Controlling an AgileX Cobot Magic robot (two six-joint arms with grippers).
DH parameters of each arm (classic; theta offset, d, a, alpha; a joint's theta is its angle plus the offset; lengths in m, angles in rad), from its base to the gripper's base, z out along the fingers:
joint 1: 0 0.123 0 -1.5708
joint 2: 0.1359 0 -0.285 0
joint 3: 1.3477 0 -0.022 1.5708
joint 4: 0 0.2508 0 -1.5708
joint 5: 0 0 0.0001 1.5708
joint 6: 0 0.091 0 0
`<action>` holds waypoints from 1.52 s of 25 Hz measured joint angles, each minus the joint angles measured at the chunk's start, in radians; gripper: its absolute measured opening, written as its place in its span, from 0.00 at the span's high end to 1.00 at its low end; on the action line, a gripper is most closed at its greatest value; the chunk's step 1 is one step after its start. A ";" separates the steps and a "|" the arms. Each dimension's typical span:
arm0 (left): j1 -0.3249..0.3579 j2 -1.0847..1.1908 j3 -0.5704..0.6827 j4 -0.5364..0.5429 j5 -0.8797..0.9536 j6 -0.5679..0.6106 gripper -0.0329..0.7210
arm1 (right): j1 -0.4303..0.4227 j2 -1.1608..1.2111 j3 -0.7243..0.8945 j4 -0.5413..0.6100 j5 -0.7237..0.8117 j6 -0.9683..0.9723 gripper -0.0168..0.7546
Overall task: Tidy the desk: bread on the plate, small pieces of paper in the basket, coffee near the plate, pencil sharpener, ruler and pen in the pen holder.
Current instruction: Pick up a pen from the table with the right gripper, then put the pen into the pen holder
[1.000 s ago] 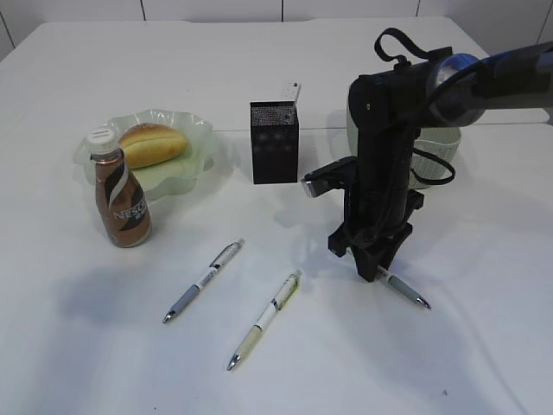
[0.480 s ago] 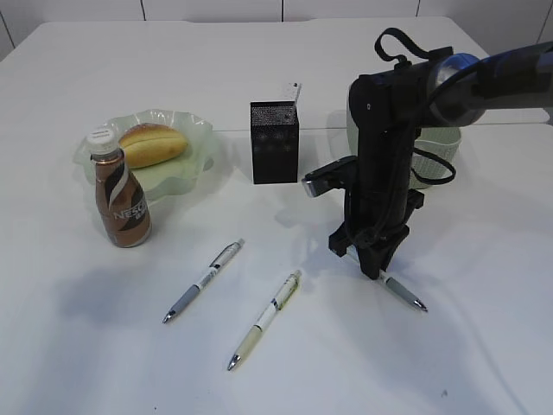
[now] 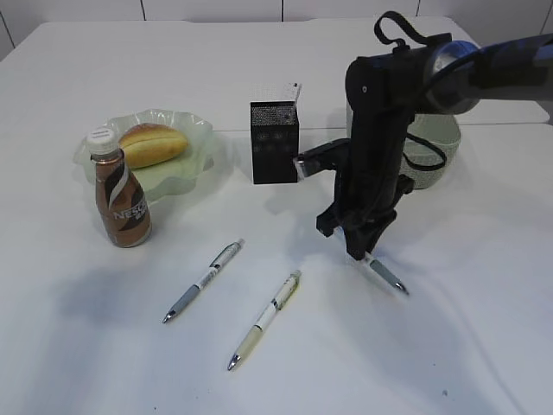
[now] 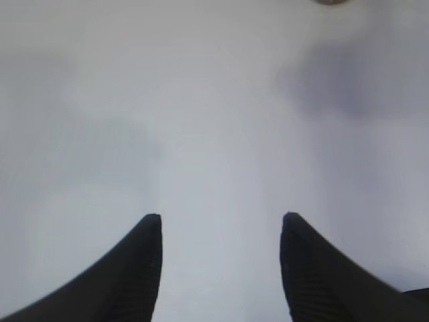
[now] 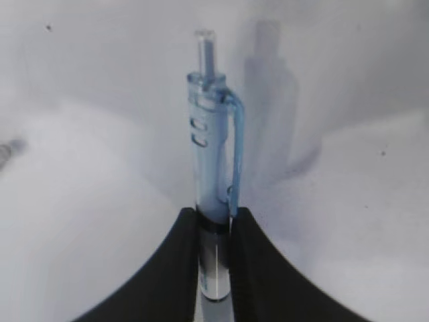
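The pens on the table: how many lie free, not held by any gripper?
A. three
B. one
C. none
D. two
D: the grey pen and the green pen lie loose on the table, while the right gripper is shut on the blue pen.

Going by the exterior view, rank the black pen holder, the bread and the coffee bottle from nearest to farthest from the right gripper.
From the right gripper:
1. Black pen holder, just up and left of it.
2. Bread on the plate, far left.
3. Coffee bottle, far left; almost level with the bread, so these two are too close to call.
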 joint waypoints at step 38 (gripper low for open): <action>0.000 0.000 0.000 0.000 0.015 -0.004 0.43 | 0.000 -0.418 0.299 0.056 -0.533 0.074 0.83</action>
